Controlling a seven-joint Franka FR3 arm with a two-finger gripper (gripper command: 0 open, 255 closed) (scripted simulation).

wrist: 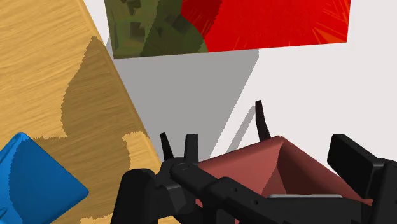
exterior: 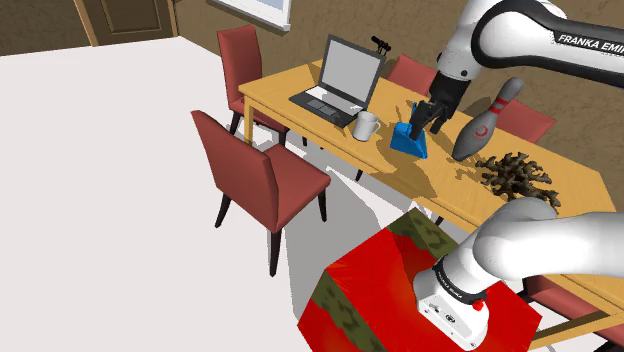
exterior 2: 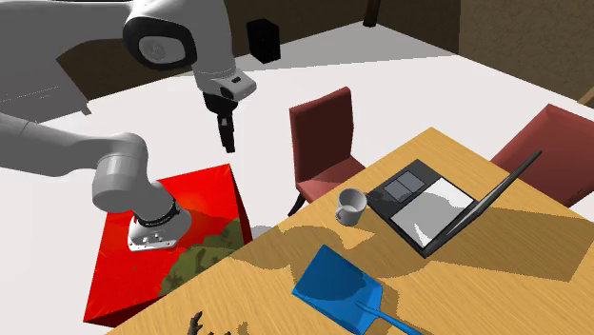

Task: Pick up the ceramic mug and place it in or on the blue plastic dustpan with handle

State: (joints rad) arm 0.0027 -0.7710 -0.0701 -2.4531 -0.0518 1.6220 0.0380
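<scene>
Mug [exterior 2: 351, 206] on table [exterior 2: 495, 285] beside laptop [exterior 2: 428, 205]; dustpan [exterior 2: 335, 285] near; chair [exterior 2: 324, 133] alongside.

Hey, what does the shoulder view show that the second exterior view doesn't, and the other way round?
Shoulder view adds: a grey bowling pin with red stripes on the wooden table.

Second exterior view adds: a black box on the pale floor near the far wall.

Shared: the white mug, the blue dustpan with a handle, the open dark laptop, dark red chairs, the red and green stand, and the white arm's black pincer, open.
</scene>
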